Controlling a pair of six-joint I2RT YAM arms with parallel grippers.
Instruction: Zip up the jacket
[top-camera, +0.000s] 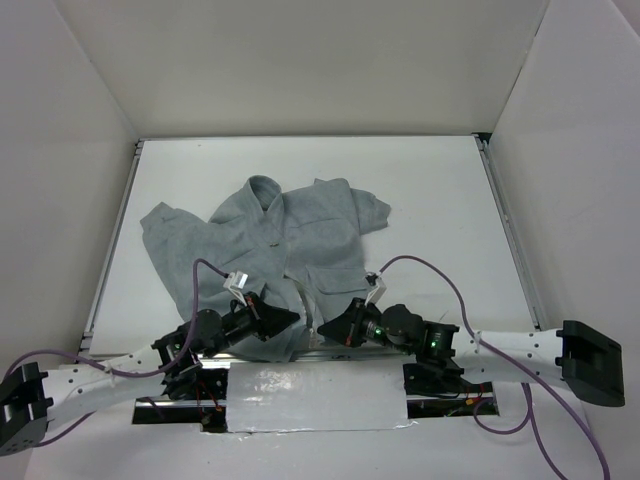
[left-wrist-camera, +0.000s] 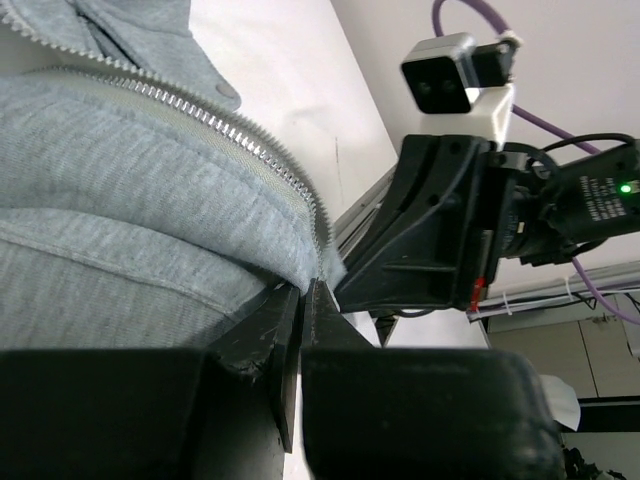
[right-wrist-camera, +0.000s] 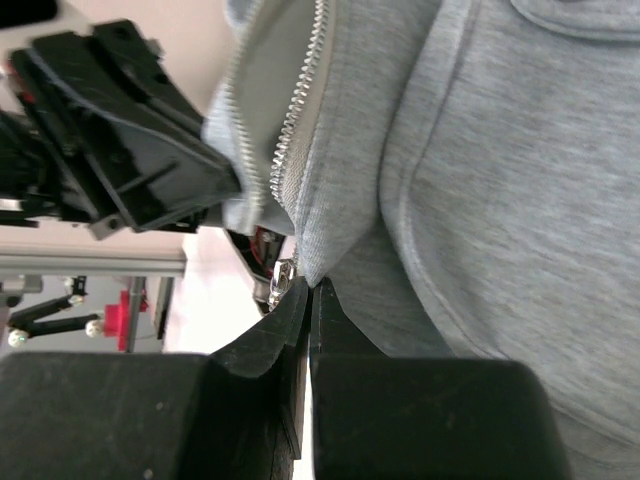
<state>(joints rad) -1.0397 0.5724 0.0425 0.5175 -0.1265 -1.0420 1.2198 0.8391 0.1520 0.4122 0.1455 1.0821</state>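
Observation:
The light-grey fleece jacket (top-camera: 300, 230) lies flat on the white table (top-camera: 440, 200), collar far, hem toward the arms. Its front is parted at the bottom. My left gripper (top-camera: 292, 318) is shut on the hem corner of one front panel; in the left wrist view the jaws (left-wrist-camera: 303, 290) pinch the fabric right at the end of the zipper teeth (left-wrist-camera: 240, 130). My right gripper (top-camera: 322, 328) is shut on the other panel's hem corner (right-wrist-camera: 310, 285), with the metal zipper slider (right-wrist-camera: 279, 282) just beside the fingertips. The two grippers sit close together, almost facing each other.
A grey taped plate (top-camera: 315, 398) covers the near edge between the arm bases. Purple cables (top-camera: 440, 275) loop above both wrists. White walls enclose the table on three sides, with metal rails (top-camera: 510, 230) along its left and right edges.

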